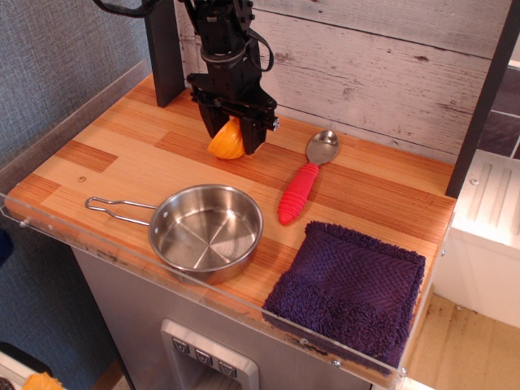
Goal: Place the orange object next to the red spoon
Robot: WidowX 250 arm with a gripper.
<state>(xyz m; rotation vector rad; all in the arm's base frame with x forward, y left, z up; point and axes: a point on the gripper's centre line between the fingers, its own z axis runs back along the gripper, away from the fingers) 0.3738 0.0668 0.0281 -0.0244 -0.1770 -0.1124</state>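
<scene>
Striped wooden counter (122,171), black gripper (233,138) seemingly pinching rounded orange object (225,143) beside ribbed red spoon (301,185).

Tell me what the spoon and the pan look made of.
Red spoon: shiny metal bowl, ribbed matte red handle, probably plastic or rubber. Pan: polished steel by its look, with bright reflections and a thin wire handle.

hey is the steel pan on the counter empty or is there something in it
Empty. The steel pan shows only its bare shiny bottom; the orange object is in the hand, away from the pan.
</scene>
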